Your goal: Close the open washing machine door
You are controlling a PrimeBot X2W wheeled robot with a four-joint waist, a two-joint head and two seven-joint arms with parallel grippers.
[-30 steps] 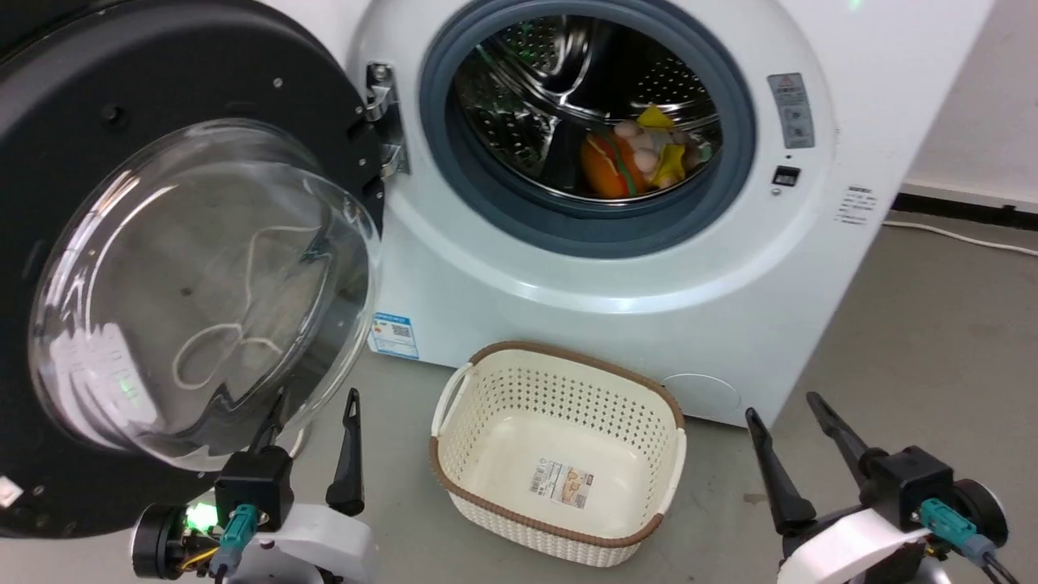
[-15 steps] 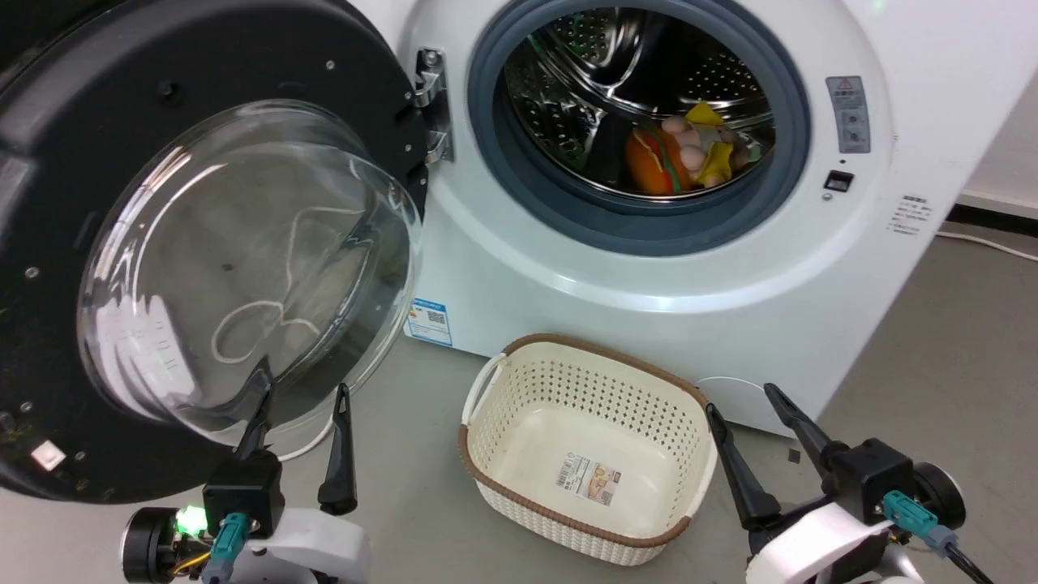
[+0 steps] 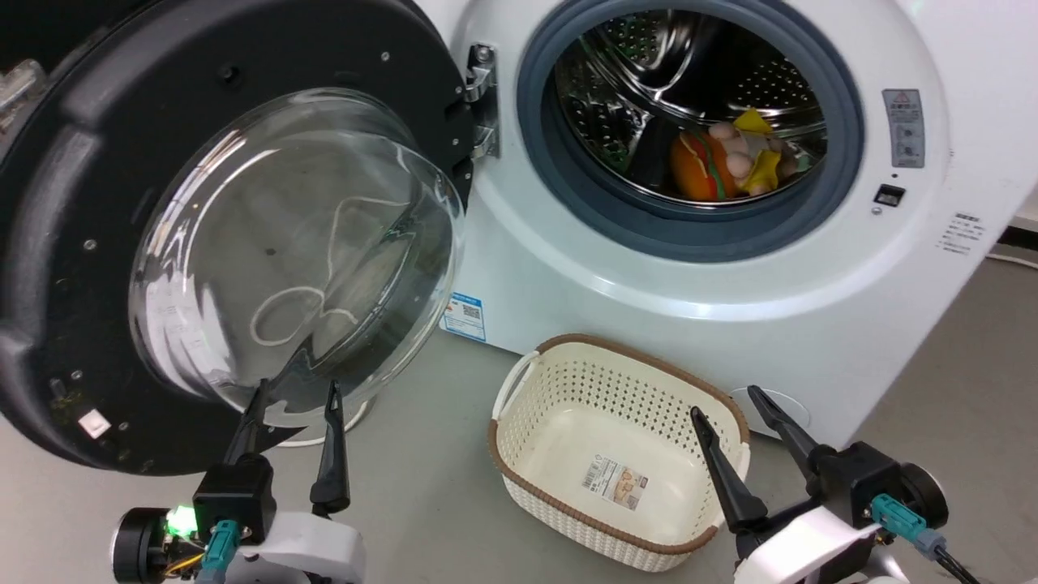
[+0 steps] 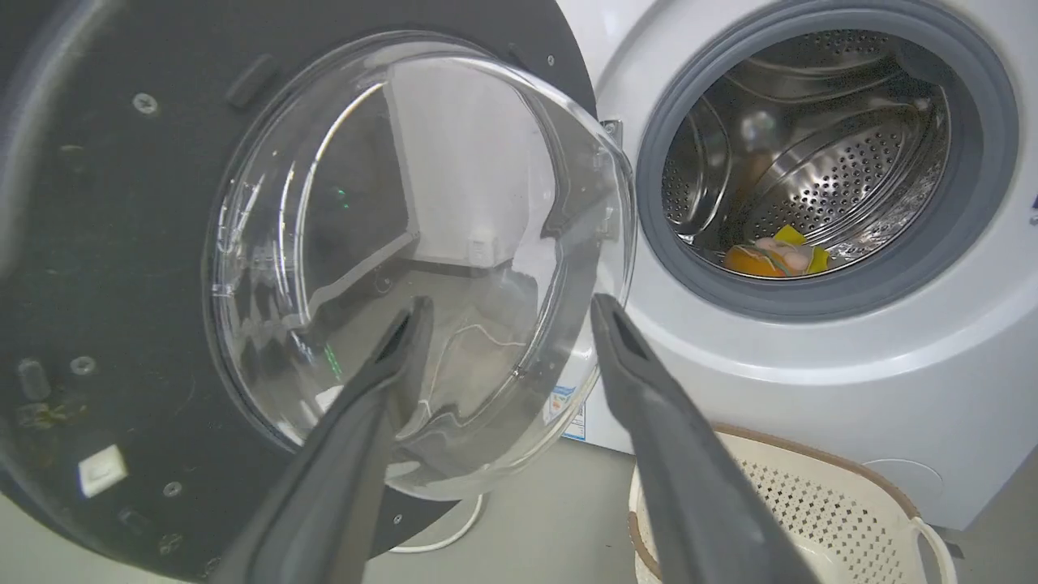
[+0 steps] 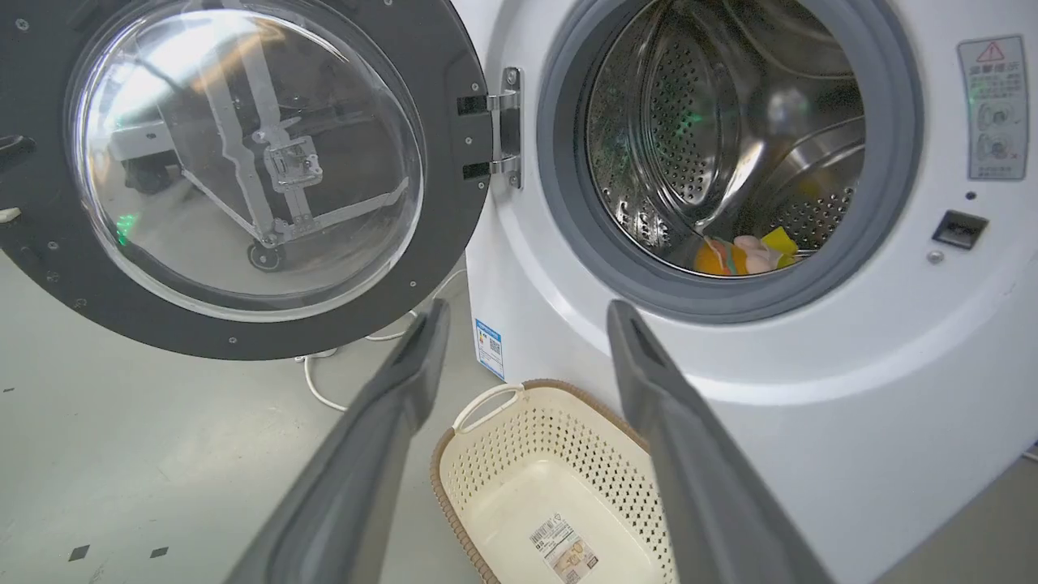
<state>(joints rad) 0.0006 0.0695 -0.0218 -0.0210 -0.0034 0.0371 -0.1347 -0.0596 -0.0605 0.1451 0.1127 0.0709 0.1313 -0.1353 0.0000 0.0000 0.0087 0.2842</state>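
Moved: the head camera has swung, so the whole scene sits further right in its view. Measured against the basket point(image 3: 600, 381), the right fingers point(image 3: 722, 470) have come nearer; one tip now crosses the basket's right rim in the head view, where before both stood clear of it.
Left arm pose: low at the lower left of the head view, wrist down near the floor point(image 3: 438, 487), left fingers point(image 3: 329, 462) pointing up and forward.
Left fingers: spread apart, pinching nothing.
Right arm pose: low at the lower right, pale forearm angled inward, fingers slanting up towards the washer.
Right fingers: spread apart, pinching nothing.
Washing machine door point(image 3: 81, 162): swung wide open on its hinge point(image 3: 482, 97), straight ahead of the left fingers. In the left wrist view the lower edge of its glass bowl point(image 4: 422, 203) lies between and just beyond the two tips; contact cannot be told.
Washing machine point(image 3: 608, 324): ahead of the right fingers and to the right of the left ones, its porthole open with the grey gasket point(image 3: 697, 235) around it.
Drum contents: orange and yellow toys point(image 3: 730, 158) lie at the bottom, well beyond both pairs of fingers.
Basket: on the floor against the washer's front, between the two pairs of fingers and just below the right pair in the right wrist view.
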